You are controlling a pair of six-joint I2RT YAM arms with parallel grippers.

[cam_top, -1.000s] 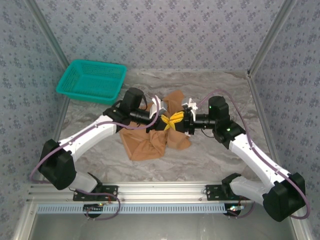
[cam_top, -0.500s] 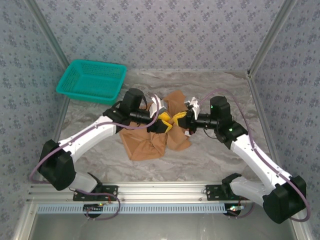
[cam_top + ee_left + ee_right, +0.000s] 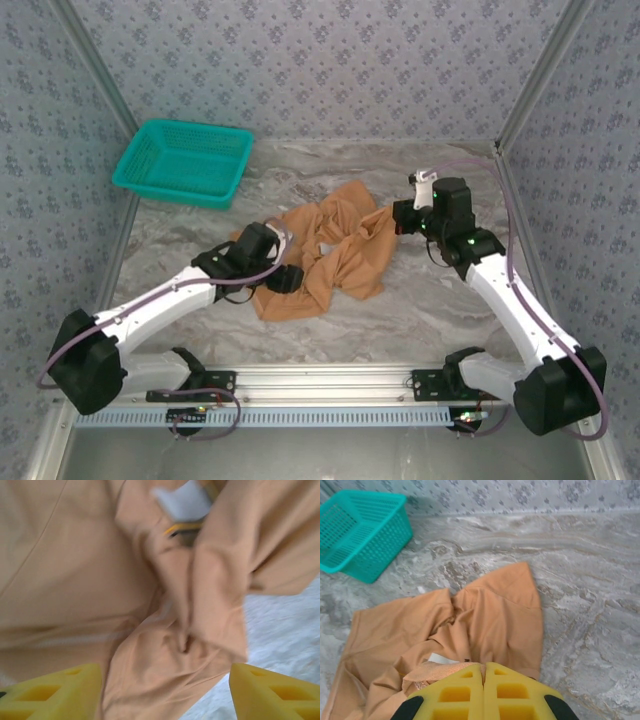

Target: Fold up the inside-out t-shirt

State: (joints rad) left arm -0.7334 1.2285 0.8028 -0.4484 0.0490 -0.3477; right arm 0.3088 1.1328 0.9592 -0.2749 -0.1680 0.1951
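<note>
The inside-out t-shirt (image 3: 335, 250) lies crumpled at the centre of the bench (image 3: 430, 310). Its 2 o'clock edge is now drawn out to the right tool (image 3: 400, 215), which is clamped on the cloth. A second ago both tools met above it. The left tool (image 3: 285, 278) has backed toward 8 o'clock, fingers (image 3: 50, 692) spread, holding nothing. Its wrist view is blurred. Open bench lies from 4 to 6 o'clock.

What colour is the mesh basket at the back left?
The basket is teal, clearest in the top external view.
</note>
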